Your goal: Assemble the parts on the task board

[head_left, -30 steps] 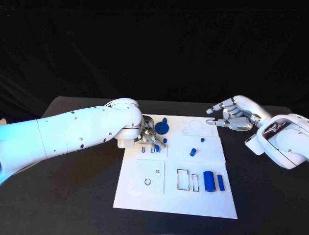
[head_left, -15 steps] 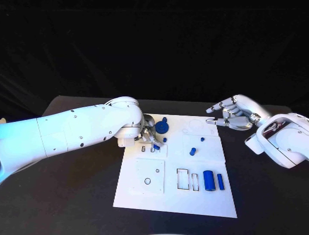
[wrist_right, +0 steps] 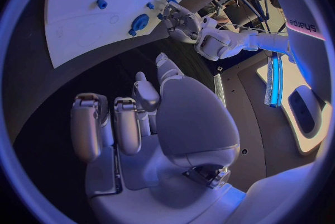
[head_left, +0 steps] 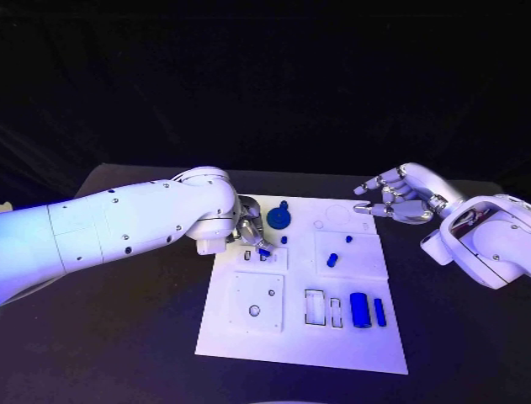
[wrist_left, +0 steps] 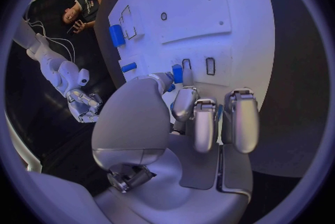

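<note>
One blue part [wrist_left: 177, 74] pinched by left robot hand [wrist_left: 199, 118] fingertips (right robot hand [head_left: 399, 199] empty, spread).

Black table [head_left: 119, 337], white task board [head_left: 278, 337] lying flat at its middle (apparently the sole item directly on it)

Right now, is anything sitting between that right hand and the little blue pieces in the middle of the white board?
Nothing visible does. The right hand hovers off the task board's far right corner, holding nothing. Only bare board lies between it and the small blue parts.
</note>
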You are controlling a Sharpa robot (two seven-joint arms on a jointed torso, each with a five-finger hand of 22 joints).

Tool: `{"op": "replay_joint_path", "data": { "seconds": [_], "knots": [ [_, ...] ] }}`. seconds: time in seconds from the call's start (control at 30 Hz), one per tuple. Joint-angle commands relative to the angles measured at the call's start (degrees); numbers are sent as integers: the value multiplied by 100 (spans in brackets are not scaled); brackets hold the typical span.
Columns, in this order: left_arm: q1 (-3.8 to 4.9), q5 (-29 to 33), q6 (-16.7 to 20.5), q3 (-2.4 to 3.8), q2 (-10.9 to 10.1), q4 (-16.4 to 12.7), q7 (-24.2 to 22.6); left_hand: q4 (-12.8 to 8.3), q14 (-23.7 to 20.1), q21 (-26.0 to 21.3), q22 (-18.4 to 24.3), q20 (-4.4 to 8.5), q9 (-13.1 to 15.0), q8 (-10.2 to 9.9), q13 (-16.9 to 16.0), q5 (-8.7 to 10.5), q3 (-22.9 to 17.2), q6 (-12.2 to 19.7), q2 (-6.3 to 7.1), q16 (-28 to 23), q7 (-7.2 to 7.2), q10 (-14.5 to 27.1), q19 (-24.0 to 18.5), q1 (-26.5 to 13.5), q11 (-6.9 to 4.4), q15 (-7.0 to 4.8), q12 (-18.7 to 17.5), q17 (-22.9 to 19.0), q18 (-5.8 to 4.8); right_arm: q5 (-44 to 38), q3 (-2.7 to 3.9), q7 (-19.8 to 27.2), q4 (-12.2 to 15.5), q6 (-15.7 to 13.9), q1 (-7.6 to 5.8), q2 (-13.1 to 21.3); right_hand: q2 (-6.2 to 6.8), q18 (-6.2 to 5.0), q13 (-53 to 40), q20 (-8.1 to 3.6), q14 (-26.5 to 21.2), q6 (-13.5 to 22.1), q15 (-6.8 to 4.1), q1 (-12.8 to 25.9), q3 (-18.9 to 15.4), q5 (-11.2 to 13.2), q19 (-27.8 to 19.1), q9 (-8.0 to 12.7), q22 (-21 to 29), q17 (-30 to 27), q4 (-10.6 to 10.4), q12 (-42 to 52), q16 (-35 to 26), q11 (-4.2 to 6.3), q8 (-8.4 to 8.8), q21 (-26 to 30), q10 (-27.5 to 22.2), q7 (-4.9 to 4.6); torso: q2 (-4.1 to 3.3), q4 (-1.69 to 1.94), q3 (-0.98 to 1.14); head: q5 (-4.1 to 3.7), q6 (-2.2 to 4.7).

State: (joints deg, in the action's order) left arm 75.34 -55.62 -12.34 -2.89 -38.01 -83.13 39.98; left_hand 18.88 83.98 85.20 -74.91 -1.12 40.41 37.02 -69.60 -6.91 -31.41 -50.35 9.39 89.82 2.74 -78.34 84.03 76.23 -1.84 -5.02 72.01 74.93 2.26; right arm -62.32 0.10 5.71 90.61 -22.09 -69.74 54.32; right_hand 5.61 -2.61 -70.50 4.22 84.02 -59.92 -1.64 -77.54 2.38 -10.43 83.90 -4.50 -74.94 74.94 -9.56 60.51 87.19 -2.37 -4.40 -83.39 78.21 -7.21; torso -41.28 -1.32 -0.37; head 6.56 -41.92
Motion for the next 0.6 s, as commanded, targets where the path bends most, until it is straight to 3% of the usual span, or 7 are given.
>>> {"op": "replay_joint_path", "data": {
  "seconds": [0.03, 0.27, 0.6],
  "knots": [
    [3, 108, 350, 11, -92, -136, 134, -838, 602, -16, -602, -29, 17, 42, -17, 18, -887, -17, 22, 18, -38, -54, 171, -70, 9, 5, 4, 1507, -20, -61, 0, -18, -6, 72, 6, -8, -4, -28, 8, -14, 500, -39, -35, -68, -15, -16, -18, -6, -199, 1124, 8, -39, -34, 24, -39, 25, -22, 12, 2, 10, 7, 16, 7],
    [1, -88, 711, 18, -256, -382, 75, -912, 602, 1, -635, -26, 47, 60, -39, 23, -967, -19, 77, 18, -43, -73, 187, -109, 4, 3, 26, 1507, -27, -64, 0, -24, -17, 69, 8, -17, -10, -29, 10, -14, 499, -39, -35, -65, -16, -16, -21, -6, -193, 1118, 4, -42, -39, 23, -39, 28, -23, 12, 4, 37, 23, 18, 10],
    [-74, -619, 980, -12, -278, -508, 210, -953, 602, 12, -657, -25, 65, 75, -40, 27, -1010, -33, 113, 18, -47, -82, 197, -134, 0, 1, 29, 1507, -31, -59, 0, -22, -7, 74, 8, 7, -22, -30, 15, -14, 498, -39, -34, -55, -20, -15, -22, -6, -190, 1117, -5, -48, -40, 22, -39, 31, -26, 11, 3, 29, 20, 29, -7]
  ]
}}
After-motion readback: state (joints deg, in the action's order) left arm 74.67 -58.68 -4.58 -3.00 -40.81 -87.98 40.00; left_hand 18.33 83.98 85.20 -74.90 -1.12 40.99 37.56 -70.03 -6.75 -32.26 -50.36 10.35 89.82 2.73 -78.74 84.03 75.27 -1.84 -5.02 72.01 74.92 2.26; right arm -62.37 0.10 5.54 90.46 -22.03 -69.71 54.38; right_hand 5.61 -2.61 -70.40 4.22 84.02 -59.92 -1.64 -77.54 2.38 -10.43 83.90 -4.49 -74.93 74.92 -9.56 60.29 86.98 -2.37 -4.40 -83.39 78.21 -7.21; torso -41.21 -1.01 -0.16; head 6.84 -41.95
